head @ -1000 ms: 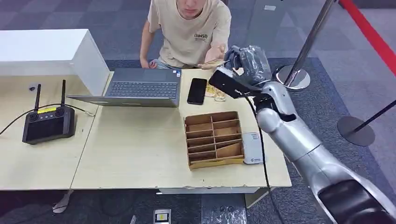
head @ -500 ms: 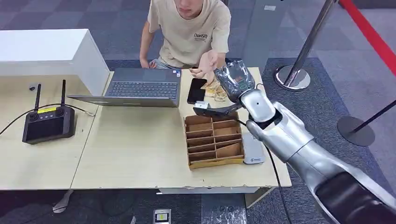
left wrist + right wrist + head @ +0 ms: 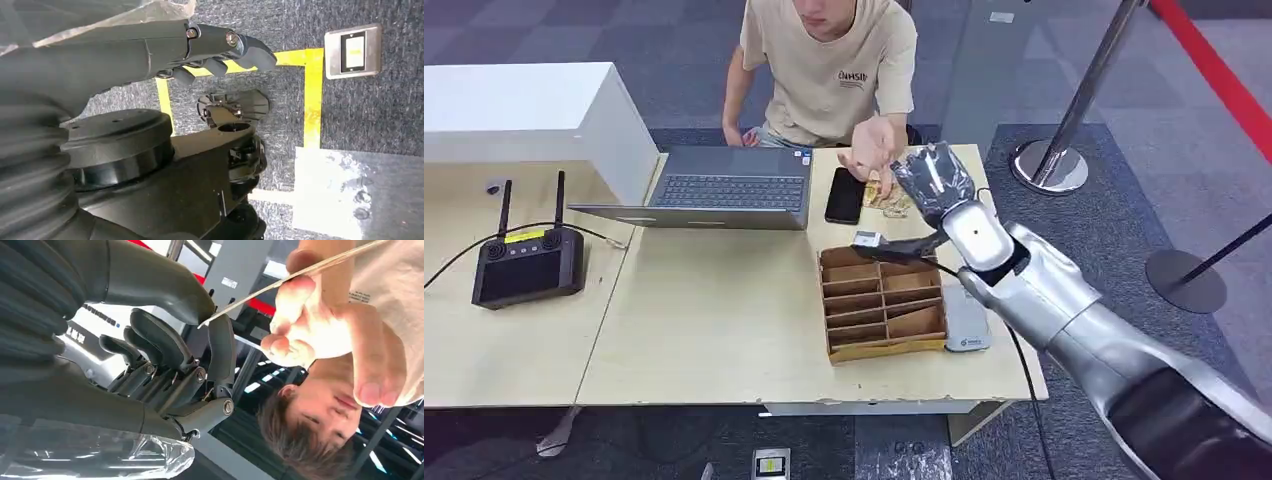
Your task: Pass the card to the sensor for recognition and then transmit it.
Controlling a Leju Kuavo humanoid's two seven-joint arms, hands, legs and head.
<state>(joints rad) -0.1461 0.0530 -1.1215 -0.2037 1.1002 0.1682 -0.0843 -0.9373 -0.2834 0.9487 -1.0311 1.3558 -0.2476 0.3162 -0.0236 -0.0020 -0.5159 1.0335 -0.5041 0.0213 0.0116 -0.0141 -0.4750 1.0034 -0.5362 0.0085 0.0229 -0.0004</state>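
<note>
On the wooden counter [image 3: 724,320] stand a laptop [image 3: 724,188], a black phone [image 3: 845,195], a divided cardboard tray [image 3: 883,298] and a white sensor [image 3: 965,318] just beside the tray. The right hand [image 3: 932,182] is raised beyond the tray, and its thumb and a finger pinch one end of the thin card [image 3: 280,282]. A person's hand [image 3: 320,330] grips the other end. The left hand [image 3: 220,50] hangs above the floor, fingers curled in, holding nothing.

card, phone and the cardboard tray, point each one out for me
card [image 3: 295,274], right wrist view, on its thin edge near the person's fingers
phone [image 3: 846,195], head view, middle of its black screen
cardboard tray [image 3: 884,349], head view, on its front wall
</note>
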